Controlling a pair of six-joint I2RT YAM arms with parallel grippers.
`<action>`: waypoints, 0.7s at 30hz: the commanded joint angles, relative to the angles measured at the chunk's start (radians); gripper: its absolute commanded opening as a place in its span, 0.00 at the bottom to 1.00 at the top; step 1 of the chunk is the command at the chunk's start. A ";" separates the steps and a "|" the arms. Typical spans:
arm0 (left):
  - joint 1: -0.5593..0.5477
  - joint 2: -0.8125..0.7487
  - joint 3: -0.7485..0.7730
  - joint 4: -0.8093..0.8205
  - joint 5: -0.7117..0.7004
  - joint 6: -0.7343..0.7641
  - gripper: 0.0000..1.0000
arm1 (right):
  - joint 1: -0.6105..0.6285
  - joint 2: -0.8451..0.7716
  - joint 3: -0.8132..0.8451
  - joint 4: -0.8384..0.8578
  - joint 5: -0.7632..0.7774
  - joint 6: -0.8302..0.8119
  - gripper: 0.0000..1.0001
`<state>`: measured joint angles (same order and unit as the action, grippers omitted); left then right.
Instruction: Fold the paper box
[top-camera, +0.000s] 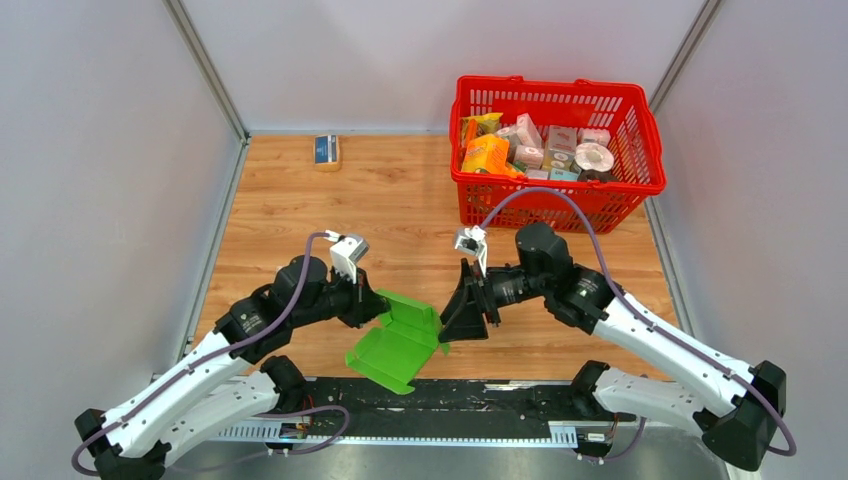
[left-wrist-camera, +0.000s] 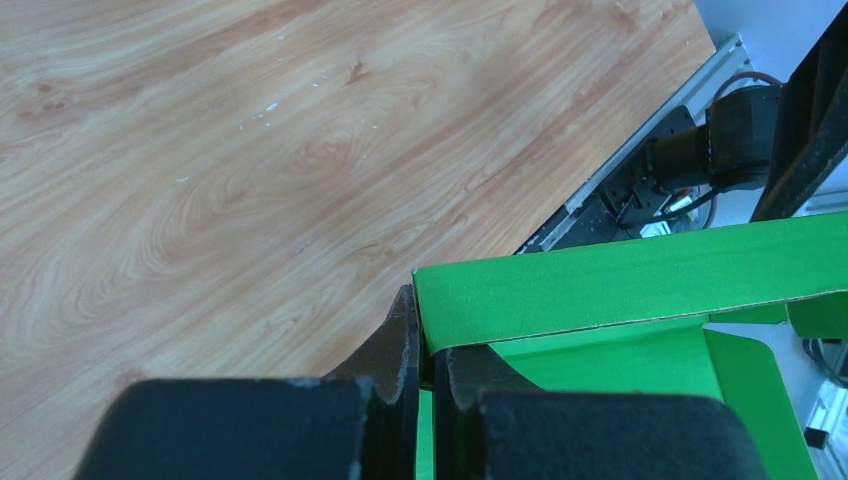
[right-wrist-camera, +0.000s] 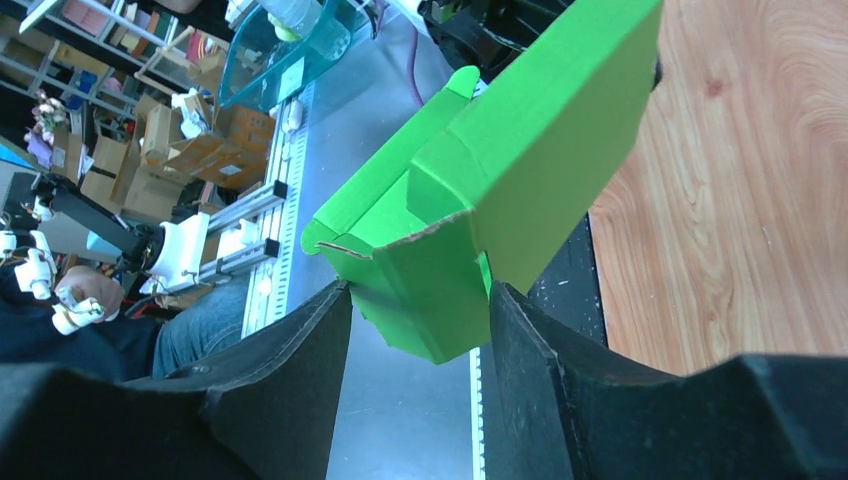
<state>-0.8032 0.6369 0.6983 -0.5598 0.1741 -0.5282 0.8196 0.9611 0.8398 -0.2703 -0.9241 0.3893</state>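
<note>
The box (top-camera: 395, 345), at the table's (top-camera: 400, 200) near edge between the 2 arms, looks light, thin and springy; panel edges by creases seem the best hold. The left gripper (left-wrist-camera: 422, 340), raised above the table, pinches 1 panel edge; the right gripper (right-wrist-camera: 420, 300), also raised, is spread around a folded corner.

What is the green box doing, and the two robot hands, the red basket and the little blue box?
paper box: half folded, some walls up.
left gripper: shut on the paper box's edge.
right gripper: part open, fingers either side of a box corner.
red basket: upright, full of packages.
small blue box: lying far back, alone.
</note>
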 joint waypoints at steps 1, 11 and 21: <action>0.006 0.009 0.029 0.043 0.042 0.008 0.00 | 0.062 0.014 0.059 0.031 0.127 -0.021 0.57; 0.006 -0.006 0.037 0.054 0.025 -0.032 0.00 | 0.170 -0.012 0.027 0.088 0.583 0.059 0.52; 0.004 -0.006 0.052 0.014 -0.066 -0.101 0.00 | 0.292 0.057 0.071 0.062 0.964 0.137 0.38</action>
<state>-0.7780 0.6384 0.6987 -0.5915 0.0681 -0.5556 1.0870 0.9680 0.8616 -0.2783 -0.2302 0.4686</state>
